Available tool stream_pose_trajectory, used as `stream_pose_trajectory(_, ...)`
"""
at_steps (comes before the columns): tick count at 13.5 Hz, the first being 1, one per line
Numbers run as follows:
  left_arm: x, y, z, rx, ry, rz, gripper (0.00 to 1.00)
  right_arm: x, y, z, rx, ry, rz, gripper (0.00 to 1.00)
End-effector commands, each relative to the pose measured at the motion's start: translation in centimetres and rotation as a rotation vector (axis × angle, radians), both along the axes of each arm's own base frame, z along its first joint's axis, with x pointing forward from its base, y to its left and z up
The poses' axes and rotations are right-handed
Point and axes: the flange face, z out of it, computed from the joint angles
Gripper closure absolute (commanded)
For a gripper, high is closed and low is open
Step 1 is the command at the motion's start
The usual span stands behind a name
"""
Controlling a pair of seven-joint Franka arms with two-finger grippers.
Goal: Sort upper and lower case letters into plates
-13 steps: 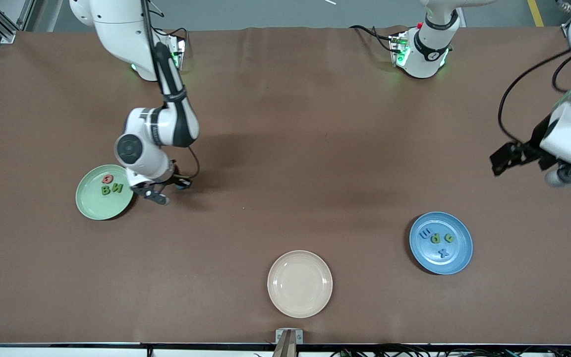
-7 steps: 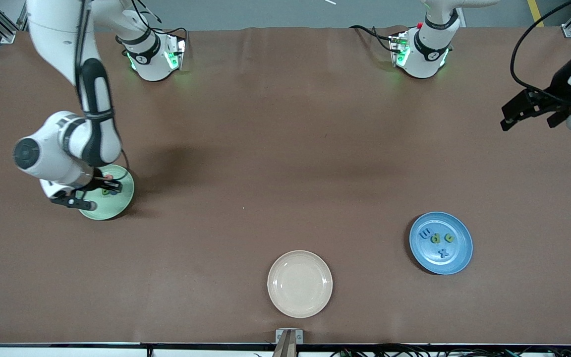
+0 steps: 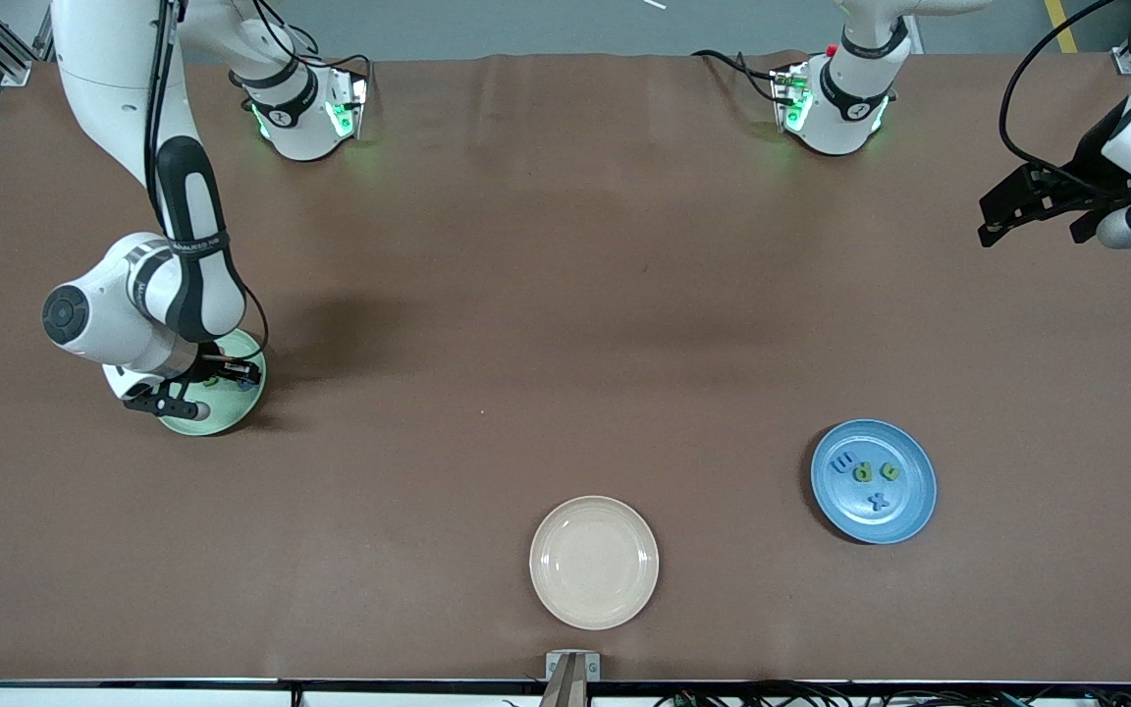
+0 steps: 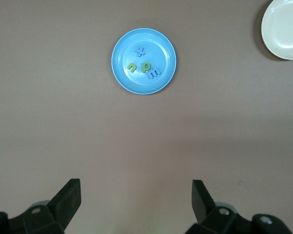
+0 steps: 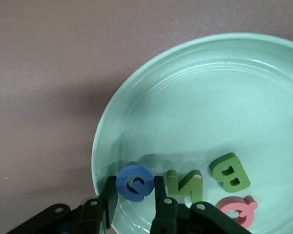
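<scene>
Right gripper [image 5: 134, 197] is clamped on a blue letter [image 5: 135, 182], held over the mint plate [image 5: 195, 97] at mid-left of the front view, beside green N [image 5: 184, 185], green B [image 5: 230, 171] and red Q [image 5: 238, 208]. Left gripper [image 4: 136, 197] is spread empty, waiting at upper right; blue plate [image 3: 909, 511] with four letters sits at lower right.

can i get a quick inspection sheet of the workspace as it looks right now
surface: brown table.
job's things: mint plate holds green B, green N and red Q; blue plate holds four small letters.
clutter: cream plate with nothing in it, nearest the front camera.
grippers: right gripper shut on a blue letter over the mint plate; left gripper open, waiting in the air at the left arm's end.
cables: black cables on both arms and along the table edge nearest the camera.
surroundings: grey floor and metal frame past the table.
</scene>
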Motion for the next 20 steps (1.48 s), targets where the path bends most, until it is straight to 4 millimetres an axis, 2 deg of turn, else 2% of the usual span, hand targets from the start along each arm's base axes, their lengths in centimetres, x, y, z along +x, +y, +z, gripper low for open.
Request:
stream_pose_trajectory(1, -0.7, 0.3, 0.4, -0.002, 0.001, -0.020, 0.00, 0.0, -0.7, 0.2, 0.013, -0.011, -0.021, 0.38)
stream_pose_trajectory(2, -0.7, 0.3, 0.4, 0.007, 0.000, -0.022, 0.00, 0.1, -0.9, 0.3, 0.016, -0.010, -0.021, 0.00)
stream_pose_trajectory(4, -0.8, 0.2, 0.2, 0.024, 0.013, -0.021, 0.00, 0.3, -0.7, 1.3, 0.021, -0.021, -0.014, 0.00)
stream_pose_trajectory(6, -0.7, 0.3, 0.0, 0.031, 0.020, -0.018, 0.00, 0.3, -0.7, 4.2, 0.074, -0.025, -0.018, 0.00)
stream_pose_trajectory(9, -0.7, 0.3, -0.2, 0.038, 0.023, -0.025, 0.00, 0.4, -0.6, 11.5, 0.070, 0.029, 0.036, 0.00)
stream_pose_trajectory(12, -0.8, -0.1, -0.1, 0.038, 0.021, -0.022, 0.00, 0.7, 2.0, 19.5, 0.022, 0.091, 0.043, 0.00)
stream_pose_trajectory(14, -0.9, -0.1, -0.1, 0.039, 0.021, -0.020, 0.00, 0.2, 2.8, 25.2, 0.024, 0.081, 0.056, 0.00)
stream_pose_trajectory(15, -0.9, 0.0, -0.1, 0.039, 0.022, -0.019, 0.00, 0.2, 2.6, 26.8, 0.022, 0.073, 0.054, 0.00)
stream_pose_trajectory(16, -0.9, -0.2, -0.1, 0.039, 0.024, -0.023, 0.00, 0.4, 2.5, 27.6, 0.014, 0.063, 0.055, 0.00)
stream_pose_trajectory(18, -0.8, -0.3, 0.2, 0.038, 0.018, -0.032, 0.00, 0.7, 1.4, 27.4, -0.001, 0.060, 0.031, 0.00)
stream_pose_trajectory(20, -0.7, 0.0, 0.1, 0.038, 0.020, -0.032, 0.00, 2.2, -0.3, 25.5, 0.023, 0.096, 0.021, 0.00)
